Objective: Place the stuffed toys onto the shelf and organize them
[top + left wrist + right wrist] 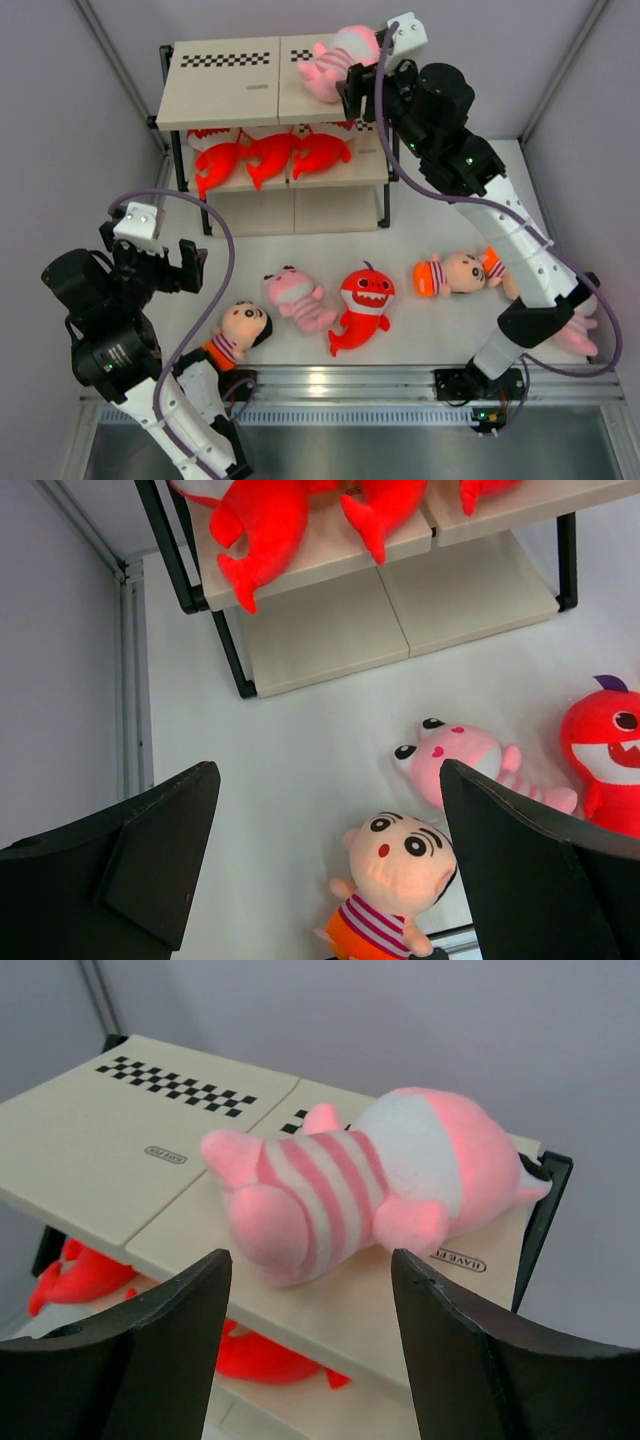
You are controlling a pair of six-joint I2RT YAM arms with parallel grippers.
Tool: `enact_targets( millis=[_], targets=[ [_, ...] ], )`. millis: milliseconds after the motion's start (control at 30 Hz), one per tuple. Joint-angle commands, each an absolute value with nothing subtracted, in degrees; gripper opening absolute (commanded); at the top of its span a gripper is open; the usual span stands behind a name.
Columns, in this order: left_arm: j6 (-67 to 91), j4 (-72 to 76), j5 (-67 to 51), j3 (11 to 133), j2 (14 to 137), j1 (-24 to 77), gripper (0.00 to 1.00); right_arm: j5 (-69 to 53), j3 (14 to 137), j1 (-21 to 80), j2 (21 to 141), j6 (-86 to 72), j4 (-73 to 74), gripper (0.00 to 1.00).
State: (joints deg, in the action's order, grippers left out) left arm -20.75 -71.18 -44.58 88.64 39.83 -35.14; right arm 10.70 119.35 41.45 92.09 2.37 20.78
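Observation:
The shelf (228,85) stands at the back. A pink striped baby (337,58) lies on its top board, also in the right wrist view (350,1180). My right gripper (353,92) is open just in front of it, not touching (310,1260). Three red sharks (270,155) lie on the middle board. On the table lie a boy (240,328), a pink baby (296,299), a shark (362,303) and another boy (455,272). My left gripper (152,258) is open and empty above the table, left of the near boy (395,865).
Another orange-clad toy (494,266) lies partly hidden behind the right arm, and a pink toy (580,337) shows at the table's right near edge. The shelf's bottom board (400,615) is bare. Grey walls close in both sides.

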Motion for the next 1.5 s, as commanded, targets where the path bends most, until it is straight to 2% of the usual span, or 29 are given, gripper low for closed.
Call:
enact_targets(
  millis=[0,267,367,400,567,600,800,867,900,967,1000,1167,1233,1467],
  targets=[
    [-22.4,-70.3,-42.2,87.4,38.9,-35.2,0.98,17.0,124.8,42.5,98.6,9.0,20.6,0.66],
    [-23.8,-70.3,-40.3,85.4,38.8,-35.2,0.98,15.8,126.7,42.6,101.3,10.1,20.7,0.63],
    [-23.9,-70.3,-40.5,85.2,38.8,-35.2,0.98,16.6,126.3,42.5,101.4,10.7,19.2,0.52],
    [-23.9,-70.3,-40.5,85.2,38.7,-35.2,0.98,16.6,126.3,42.5,101.4,11.1,18.9,0.41],
    [-24.0,-70.3,-40.4,85.0,38.7,-35.2,0.98,15.4,125.3,41.0,100.1,12.7,18.7,0.10],
    [-24.1,-70.3,-40.4,84.9,38.7,-35.2,0.98,14.9,124.9,40.6,99.5,12.6,18.5,0.00],
    [-24.0,-70.3,-40.7,84.8,38.6,-35.2,0.98,8.9,120.4,36.7,95.2,11.6,18.0,0.00],
    [-24.0,-70.2,-40.8,84.8,38.6,-35.2,0.98,6.6,119.4,36.6,93.7,12.2,18.1,0.09],
    [-24.1,-70.3,-40.9,84.8,38.6,-35.2,0.98,4.6,118.6,36.7,93.3,12.6,17.6,0.20],
    [-24.0,-70.3,-40.8,84.8,38.5,-35.2,0.98,4.0,118.2,37.3,91.9,12.9,16.7,0.31],
    [-24.0,-70.3,-40.8,84.7,38.5,-35.2,0.98,4.3,118.4,38.0,91.7,13.4,15.7,0.41],
    [-24.0,-70.3,-40.7,84.9,38.5,-35.2,0.98,6.8,120.6,40.3,93.2,15.6,11.9,0.66],
    [-24.1,-70.3,-40.7,84.9,38.6,-35.2,0.98,7.0,123.0,40.8,95.8,16.3,11.5,0.71],
    [-24.3,-70.3,-40.7,84.6,38.4,-35.2,0.98,9.5,130.4,42.4,103.4,19.2,10.1,0.74]
  ],
)
